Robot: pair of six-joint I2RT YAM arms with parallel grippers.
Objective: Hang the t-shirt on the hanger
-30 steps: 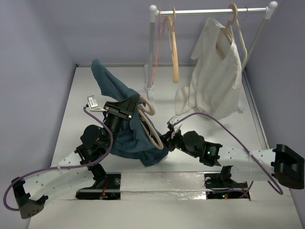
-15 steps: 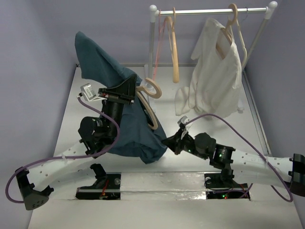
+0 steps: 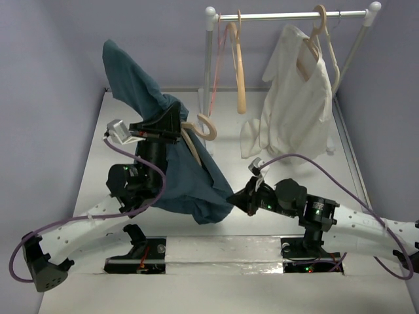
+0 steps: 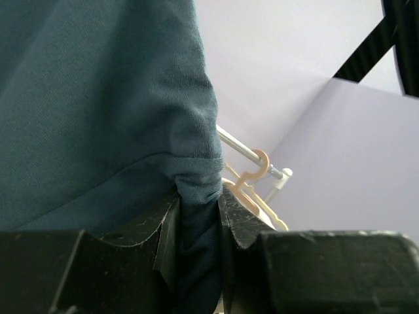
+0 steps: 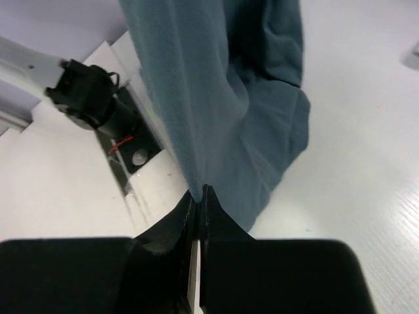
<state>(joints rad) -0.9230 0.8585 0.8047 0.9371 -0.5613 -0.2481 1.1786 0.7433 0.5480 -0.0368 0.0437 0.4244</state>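
Observation:
The dark teal t-shirt hangs in the air over the left half of the table, one end flung up toward the left wall. My left gripper is raised and shut on a bunched fold of the t-shirt. The pale tan hanger sticks out of the cloth right beside that gripper, hook up, with one shoulder sloping down along the fabric; the other shoulder is hidden. Low at the centre, my right gripper is shut on the t-shirt's lower edge, its fingertips pinching the hem.
A white clothes rack stands at the back right, its post close behind the lifted hanger. A yellow-orange hanger, a thin pink hanger and a cream-white garment hang on it. Walls close in on both sides.
My left arm has lifted the t-shirt and hanger higher and back, and the free end of the cloth swung up toward the left wall. My right gripper kept hold of the hem, shifting slightly right.

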